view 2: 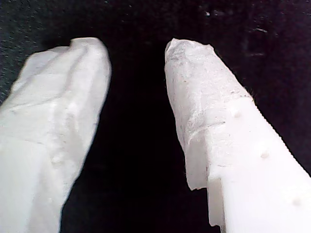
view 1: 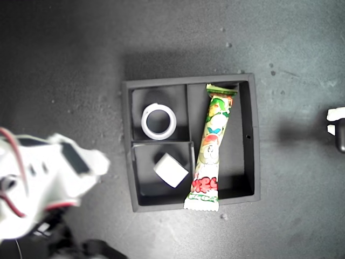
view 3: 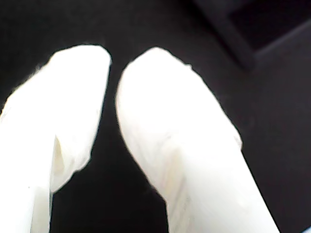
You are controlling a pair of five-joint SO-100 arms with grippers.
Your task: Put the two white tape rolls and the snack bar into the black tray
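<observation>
Seen from above, a blurred white arm with red wires fills the exterior view's lower left; which arm it is cannot be told. To its right sits the square black shallow tray with raised walls, split into two small compartments and one long one. The upper small compartment holds a wide white tape ring lying flat, its big hole showing. The lower small compartment holds a smaller, thicker white tape roll, tilted. The long compartment holds the narrow white-and-green snack bar packet with red marks and cartoon pictures, its lower crimped end overhanging the tray wall. The surface is dark grey, matte and speckled. My first gripper has its white fingers apart, holding nothing. My second gripper shows only a narrow gap between its fingers, nothing between them.
</observation>
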